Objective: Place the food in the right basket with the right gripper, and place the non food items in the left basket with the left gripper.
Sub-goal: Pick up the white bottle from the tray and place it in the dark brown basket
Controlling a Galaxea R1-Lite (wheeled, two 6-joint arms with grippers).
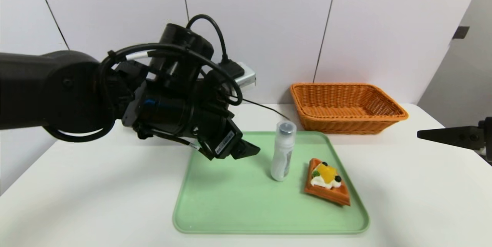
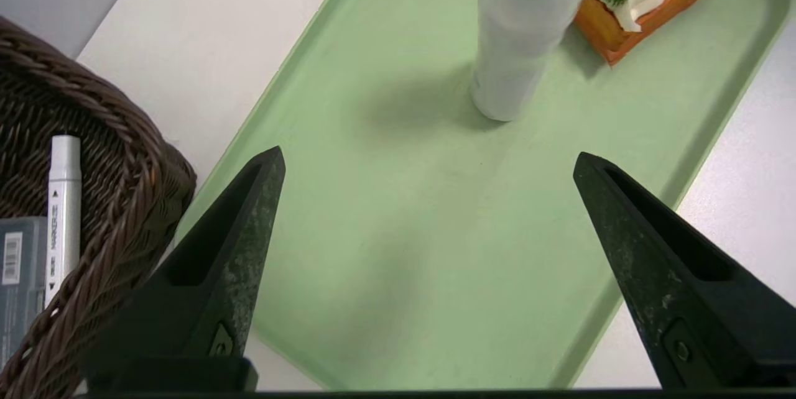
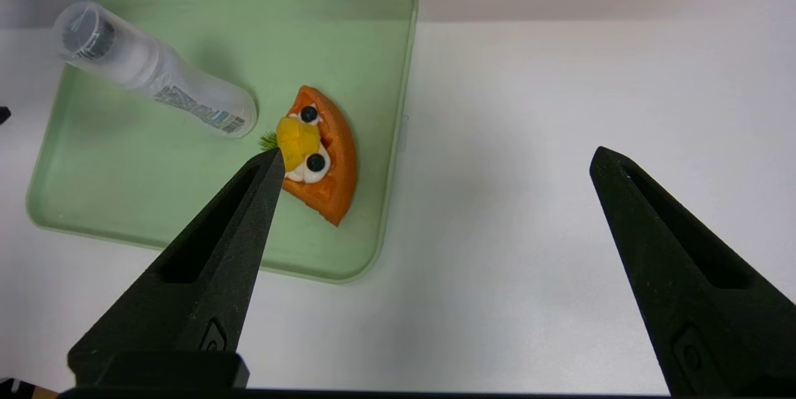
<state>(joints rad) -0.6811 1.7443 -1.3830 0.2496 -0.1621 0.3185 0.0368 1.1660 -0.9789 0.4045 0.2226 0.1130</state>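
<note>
Overhead, bottle: a slim, frosted white cylinder (image 1: 283, 151) with a grey cap under a clear cover; it stands upright on the tray, long axis vertical, cap upward
Waffle: a brown wedge (image 1: 327, 182) with white cream, yellow fruit, dark berries and a green sprig, lying flat on the tray, right of the bottle
Tray: pale green (image 1: 230, 216), holding bottle and waffle
Orange basket: wicker (image 1: 349, 118), behind the tray's right side
Left gripper: above the tray (image 1: 235, 155), left of the bottle
Right gripper: off the tray, at the scene's right edge

From the left wrist, dark basket: brown wicker (image 2: 140, 169), containing a white marker (image 2: 64, 212) and a clear case with a barcode label (image 2: 22, 281)
Marker: lengthwise beside the case
Left pincer: spread wide, pinching nothing

From the right wrist, bottle label: grey print with a barcode, low on its side (image 3: 202, 110)
Waffle: curved crust facing the tray's near rim
Right pincer: spread wide (image 3: 438, 153), nothing between its tips
</note>
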